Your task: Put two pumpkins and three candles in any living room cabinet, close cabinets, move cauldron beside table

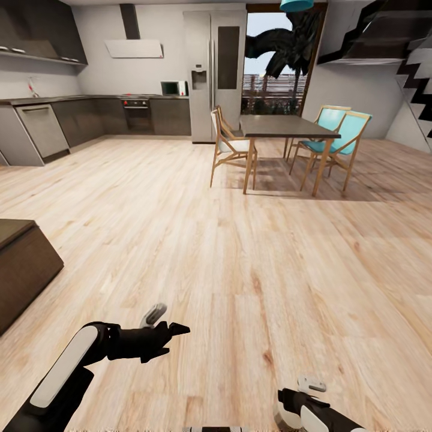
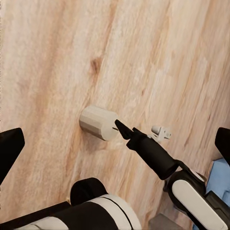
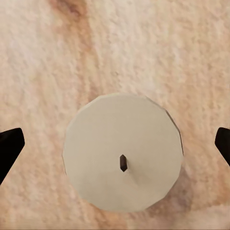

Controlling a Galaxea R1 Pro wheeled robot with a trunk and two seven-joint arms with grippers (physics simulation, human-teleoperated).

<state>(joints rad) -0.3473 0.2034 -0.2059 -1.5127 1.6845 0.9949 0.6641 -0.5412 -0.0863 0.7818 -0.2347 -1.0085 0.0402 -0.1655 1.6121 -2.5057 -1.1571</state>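
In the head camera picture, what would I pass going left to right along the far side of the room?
Dishwasher → oven → microwave → tall fridge → dining table → turquoise chairs → staircase.

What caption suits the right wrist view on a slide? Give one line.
Right gripper open, its fingertips either side of an upright pale candle with a dark wick, standing on the wooden floor.
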